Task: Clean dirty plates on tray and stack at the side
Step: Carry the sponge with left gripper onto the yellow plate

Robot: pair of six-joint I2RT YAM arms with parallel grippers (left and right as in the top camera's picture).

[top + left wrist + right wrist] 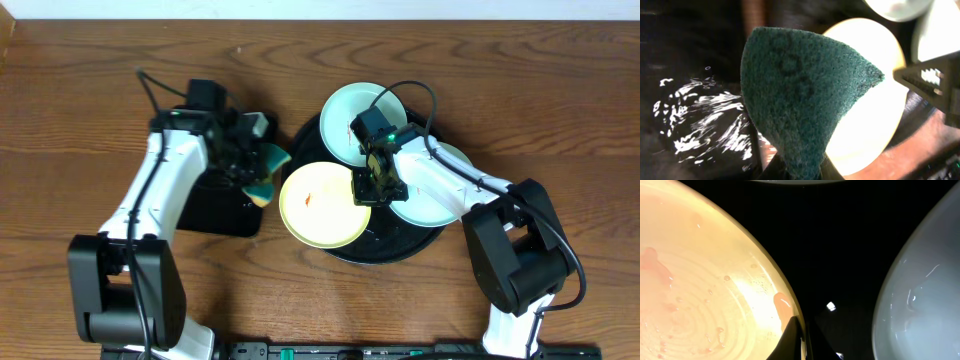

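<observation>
Overhead: L fingers point(250, 168) clamped on sponge point(267, 178), over edge of rect. tray point(215, 210), just beside round tray point(400, 250). R fingers point(368, 190) closed, tips at rim of yellow plate point(318, 208), which lies on round tray's L side w/ red smear point(312, 197) at centre. Two mint plates point(358, 122) also on round tray, one at rear, one partly under R arm; none stacked on table point(80, 90) yet. Left wrist: sponge seen green face on, pinched at its middle, folded to a point; yellow plate lies beyond it, untouched. Risk: w/ only its middle held, sponge may twist or slip out once pressed onto plate. Right wrist: R fingers shut to a narrow point at plate edge; cannot tell if rim is nipped or merely pressed. Smears look pale, wet, spread over plate. Risk: if that hold is weak, scrubbing force may slide yellow plate across glossy tray into nearby mint plate, or tip it at rim. L arm coming in could also strike R fingers, since both would work at same plate.
</observation>
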